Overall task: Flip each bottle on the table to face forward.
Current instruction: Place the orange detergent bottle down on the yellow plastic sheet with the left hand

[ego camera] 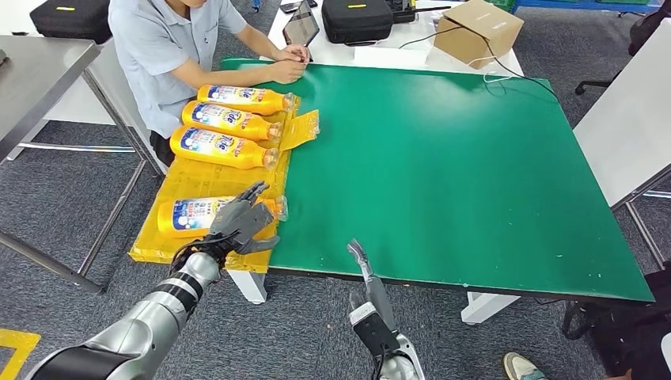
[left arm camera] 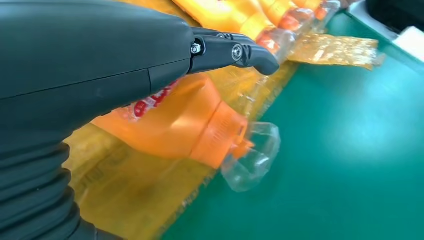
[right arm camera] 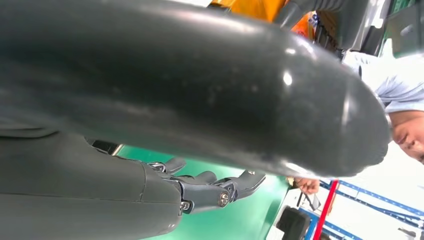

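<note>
Several orange bottles with blue-and-white labels lie on their sides on a yellow mat [ego camera: 198,182] at the left end of the green table [ego camera: 459,166]. The nearest bottle [ego camera: 186,215] lies apart from the other three [ego camera: 229,121], its clear cap [left arm camera: 252,157] reaching the mat's edge. My left hand [ego camera: 237,222] hovers over this bottle's [left arm camera: 185,125] neck end with its fingers [left arm camera: 235,52] spread and nothing gripped. My right hand [ego camera: 364,273] stands at the table's front edge, fingers [right arm camera: 220,190] straight and apart, holding nothing.
A person [ego camera: 170,47] sits at the far left corner with hands resting on the table near the bottles. A loose yellow scrap [ego camera: 303,128] lies beside the mat. A cardboard box [ego camera: 479,28] and black cases [ego camera: 356,17] stand behind. Other tables flank both sides.
</note>
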`<state>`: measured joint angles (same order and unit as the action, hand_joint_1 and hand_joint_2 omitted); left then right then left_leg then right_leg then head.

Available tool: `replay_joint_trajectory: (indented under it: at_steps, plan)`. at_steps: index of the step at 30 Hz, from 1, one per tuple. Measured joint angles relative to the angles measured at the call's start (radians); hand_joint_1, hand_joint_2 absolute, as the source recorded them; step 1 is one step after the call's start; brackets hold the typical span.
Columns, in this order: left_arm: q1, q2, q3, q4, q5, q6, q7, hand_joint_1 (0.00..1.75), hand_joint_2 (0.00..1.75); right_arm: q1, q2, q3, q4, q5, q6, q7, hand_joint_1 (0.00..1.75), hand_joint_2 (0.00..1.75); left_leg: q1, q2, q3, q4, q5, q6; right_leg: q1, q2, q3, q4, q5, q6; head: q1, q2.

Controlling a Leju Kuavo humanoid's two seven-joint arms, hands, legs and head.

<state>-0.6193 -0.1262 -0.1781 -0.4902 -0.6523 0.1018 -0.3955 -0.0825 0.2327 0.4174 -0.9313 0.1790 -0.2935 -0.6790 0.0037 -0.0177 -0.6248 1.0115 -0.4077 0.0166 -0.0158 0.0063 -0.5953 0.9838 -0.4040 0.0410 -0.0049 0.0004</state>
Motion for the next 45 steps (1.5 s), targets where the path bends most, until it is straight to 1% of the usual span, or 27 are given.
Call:
replay_joint_trajectory:
  at_steps: [2, 4, 7, 9, 10, 12, 13, 15, 18, 22, 24, 30, 31, 34, 36, 38, 40, 42, 45]
  plan:
    - [0.042, -0.006, -0.019, -0.064, 0.101, -0.012, -0.063, 0.00, 1.75, 0.001, 0.000, -0.002, 0.002, 0.004, -0.018, -0.001, 0.00, 0.87, 0.000, 0.000, -0.001, 0.000, 0.000, 0.000, 0.000, 0.000, -0.001, 0.000, 0.000, 0.000, 0.000, 0.000]
    - [0.105, -0.017, -0.038, -0.170, 0.239, -0.013, -0.129, 0.00, 1.75, 0.005, -0.001, -0.001, 0.002, 0.004, -0.038, -0.002, 0.00, 1.75, 0.000, 0.001, -0.003, 0.000, 0.000, 0.000, 0.000, 0.000, -0.003, 0.000, 0.000, 0.000, 0.000, 0.000]
    - [0.207, -0.033, -0.064, -0.364, 0.413, 0.043, -0.208, 0.00, 1.75, 0.021, -0.006, 0.006, -0.008, -0.022, -0.054, -0.002, 0.00, 1.75, -0.001, 0.002, -0.005, 0.000, -0.001, 0.000, -0.001, 0.000, -0.005, -0.001, 0.000, 0.000, 0.000, 0.000]
    - [0.269, -0.045, -0.075, -0.489, 0.504, 0.102, -0.246, 0.00, 1.75, 0.038, -0.014, 0.013, -0.028, -0.066, -0.041, -0.002, 0.00, 1.75, -0.001, 0.002, -0.007, 0.000, -0.001, 0.001, -0.001, 0.000, -0.007, -0.001, 0.000, 0.000, 0.000, 0.000]
    - [0.297, -0.052, -0.080, -0.545, 0.553, 0.126, -0.253, 0.00, 1.75, 0.047, -0.018, 0.015, -0.043, -0.096, -0.024, -0.002, 0.00, 1.75, -0.001, 0.001, -0.008, 0.000, -0.001, 0.001, -0.001, 0.000, -0.008, -0.001, 0.000, 0.000, 0.000, 0.000]
    - [0.354, -0.067, -0.087, -0.655, 0.670, 0.155, -0.224, 0.00, 1.75, 0.074, -0.027, 0.016, -0.097, -0.142, 0.004, -0.002, 0.00, 1.75, -0.001, 0.001, -0.009, 0.000, -0.002, 0.001, -0.001, 0.000, -0.009, -0.001, -0.001, 0.001, 0.000, 0.000]
    - [0.387, -0.074, -0.092, -0.707, 0.731, 0.163, -0.198, 0.00, 1.75, 0.092, -0.032, 0.017, -0.135, -0.151, 0.001, -0.002, 0.00, 1.75, -0.001, 0.002, -0.009, 0.000, -0.003, 0.001, -0.001, 0.000, -0.009, -0.001, -0.001, 0.001, 0.000, 0.000]
    - [0.451, -0.082, -0.108, -0.789, 0.824, 0.175, -0.153, 0.00, 1.75, 0.128, -0.042, 0.021, -0.218, -0.154, -0.033, -0.002, 0.00, 1.75, -0.001, 0.002, -0.009, 0.000, -0.003, 0.001, -0.001, 0.001, -0.010, -0.001, -0.002, 0.001, 0.000, 0.000]
    - [0.522, -0.083, -0.141, -0.835, 0.857, 0.205, -0.158, 0.00, 1.75, 0.158, -0.053, 0.043, -0.298, -0.161, -0.080, -0.002, 0.00, 1.75, -0.001, 0.002, -0.010, 0.000, -0.004, 0.002, -0.001, 0.001, -0.010, -0.001, -0.003, 0.002, 0.000, 0.000]
    - [0.584, -0.082, -0.173, -0.867, 0.860, 0.249, -0.186, 0.00, 1.75, 0.176, -0.068, 0.091, -0.342, -0.146, -0.160, -0.002, 0.00, 0.00, -0.001, 0.002, -0.010, 0.000, -0.004, 0.002, -0.001, 0.001, -0.010, -0.001, -0.003, 0.002, 0.000, 0.000]
    - [0.601, -0.080, -0.186, -0.876, 0.859, 0.267, -0.187, 0.00, 1.75, 0.175, -0.074, 0.116, -0.337, -0.151, -0.187, -0.002, 0.00, 0.00, -0.001, 0.002, -0.010, 0.000, -0.004, 0.002, -0.001, 0.001, -0.010, -0.001, -0.003, 0.002, 0.000, 0.000]
    - [0.634, -0.080, -0.218, -0.880, 0.858, 0.279, -0.185, 0.00, 1.75, 0.172, -0.082, 0.150, -0.292, -0.166, -0.216, -0.002, 0.00, 0.00, -0.001, 0.002, -0.010, 0.000, -0.004, 0.002, -0.001, 0.001, -0.010, -0.001, -0.003, 0.002, 0.000, 0.000]
    - [0.637, -0.080, -0.221, -0.880, 0.861, 0.281, -0.184, 0.00, 1.75, 0.172, -0.082, 0.152, -0.286, -0.163, -0.237, -0.002, 0.00, 0.00, -0.001, 0.002, -0.010, 0.000, -0.004, 0.002, -0.001, 0.001, -0.010, -0.001, -0.003, 0.002, 0.000, 0.000]
    - [0.655, -0.079, -0.233, -0.889, 0.877, 0.284, -0.179, 0.00, 1.75, 0.173, -0.078, 0.154, -0.277, -0.148, -0.341, 0.000, 0.00, 0.00, -0.001, 0.002, -0.010, 0.000, -0.004, 0.002, -0.001, 0.001, -0.010, -0.001, -0.003, 0.002, 0.000, 0.000]
    - [0.674, -0.082, -0.243, -0.899, 0.881, 0.292, -0.187, 0.00, 1.75, 0.179, -0.071, 0.153, -0.297, -0.144, -0.370, 0.011, 0.00, 0.87, -0.001, 0.002, -0.010, 0.000, -0.004, 0.002, -0.001, 0.001, -0.010, -0.001, -0.003, 0.002, 0.000, 0.000]
    - [0.683, -0.091, -0.248, -0.906, 0.877, 0.299, -0.205, 0.00, 1.75, 0.185, -0.062, 0.149, -0.348, -0.131, -0.367, 0.030, 0.00, 1.75, -0.001, 0.002, -0.010, 0.000, -0.004, 0.002, -0.001, 0.001, -0.011, -0.001, -0.003, 0.002, 0.000, 0.000]
    - [0.681, -0.100, -0.248, -0.910, 0.854, 0.298, -0.228, 0.00, 1.75, 0.186, -0.050, 0.134, -0.418, -0.107, -0.364, 0.047, 0.00, 1.75, -0.001, 0.002, -0.010, 0.000, -0.004, 0.002, -0.001, 0.001, -0.011, -0.001, -0.003, 0.002, 0.000, 0.000]
    - [0.671, -0.107, -0.244, -0.911, 0.826, 0.299, -0.245, 0.00, 1.75, 0.186, -0.038, 0.103, -0.487, -0.109, -0.341, 0.064, 0.00, 1.75, -0.001, 0.002, -0.010, 0.000, -0.004, 0.002, -0.001, 0.000, -0.011, -0.001, -0.003, 0.002, 0.000, 0.000]
    - [0.646, -0.111, -0.219, -0.913, 0.814, 0.299, -0.243, 0.00, 1.75, 0.188, -0.031, 0.055, -0.550, -0.109, -0.298, 0.071, 0.00, 1.75, -0.001, 0.002, -0.010, 0.000, -0.003, 0.002, -0.001, 0.000, -0.010, -0.001, -0.003, 0.002, 0.000, 0.000]
